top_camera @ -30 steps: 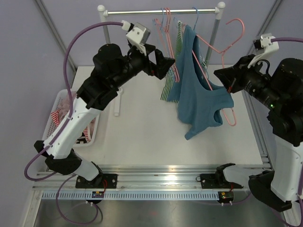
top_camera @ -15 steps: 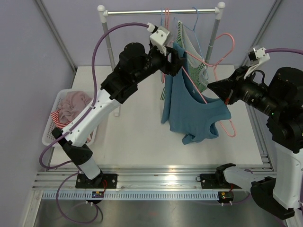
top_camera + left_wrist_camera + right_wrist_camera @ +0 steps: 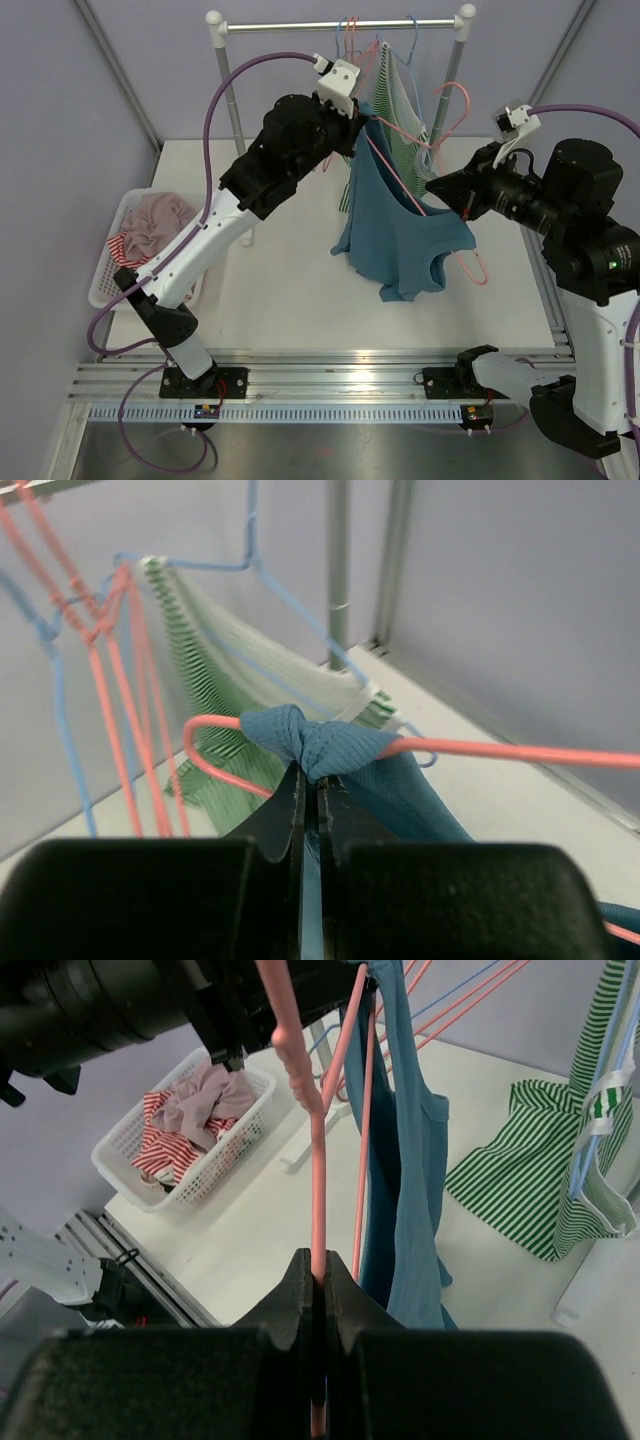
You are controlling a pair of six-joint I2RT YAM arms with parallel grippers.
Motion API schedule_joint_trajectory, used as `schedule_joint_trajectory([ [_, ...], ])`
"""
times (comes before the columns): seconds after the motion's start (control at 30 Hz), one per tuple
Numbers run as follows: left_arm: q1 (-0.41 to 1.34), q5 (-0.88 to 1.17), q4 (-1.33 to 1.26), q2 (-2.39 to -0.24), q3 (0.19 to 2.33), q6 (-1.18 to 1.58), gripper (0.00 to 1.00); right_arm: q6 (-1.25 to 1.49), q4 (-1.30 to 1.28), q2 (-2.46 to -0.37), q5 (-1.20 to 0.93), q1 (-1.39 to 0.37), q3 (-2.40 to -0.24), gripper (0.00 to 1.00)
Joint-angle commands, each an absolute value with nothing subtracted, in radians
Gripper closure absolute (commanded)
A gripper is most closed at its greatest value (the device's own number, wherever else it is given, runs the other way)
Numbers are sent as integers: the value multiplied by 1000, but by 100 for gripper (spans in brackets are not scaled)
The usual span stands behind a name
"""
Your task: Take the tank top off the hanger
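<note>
Over the middle of the desk (image 3: 290, 290), a little toward 1 o'clock, the blue tank top (image 3: 395, 240) hangs from a pink hanger (image 3: 318, 1180); one shoulder strap is bunched into a tight wad of cloth on the hanger's upper end, and the body of the garment drapes down from it in loose folds; whether its hem reaches the desk I cannot tell; the left arm (image 3: 215, 225) reaches up from 7 o'clock to that strap, and the left jaws are clenched on the bunched blue fabric right beside the pink wire; the left wrist view shows the cloth pinched in the narrow slit between them; the right arm (image 3: 600, 330) comes in from 3 o'clock, and the right jaws are clenched on the pink hanger's wire, which in the right wrist view rises straight out of their closed slit; the hanger's hook curls in the air near the right-hand post, apart from the rail (image 3: 340, 24) that spans the 12 o'clock side of the desk; a green-striped garment (image 3: 405, 125) hangs from that rail just behind the tank top, toward 12 o'clock of it; at the 9 o'clock edge of the desk sits a white laundry basket (image 3: 97, 288) holding a dusty-pink piece of clothing and a red-striped one, well apart from the tank top; the tank top is not yet off the hanger.
</note>
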State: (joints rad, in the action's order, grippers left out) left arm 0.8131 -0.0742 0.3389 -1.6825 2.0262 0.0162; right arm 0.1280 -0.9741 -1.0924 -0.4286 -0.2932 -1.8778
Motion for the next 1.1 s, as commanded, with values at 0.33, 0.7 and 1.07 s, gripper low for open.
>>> schedule_joint_trajectory([
  [0.33, 644, -660, 666, -1480, 2091, 205, 100, -29, -730, -980, -683, -288, -1681, 100],
  [0.7, 468, -114, 652, -1223, 1874, 160, 100, 798, 786, -1020, -815, -290, -1230, 100],
  [1.07, 465, -26, 802, -1032, 1755, 135, 100, 1148, 1481, -1353, -554, -311, -1324, 100],
])
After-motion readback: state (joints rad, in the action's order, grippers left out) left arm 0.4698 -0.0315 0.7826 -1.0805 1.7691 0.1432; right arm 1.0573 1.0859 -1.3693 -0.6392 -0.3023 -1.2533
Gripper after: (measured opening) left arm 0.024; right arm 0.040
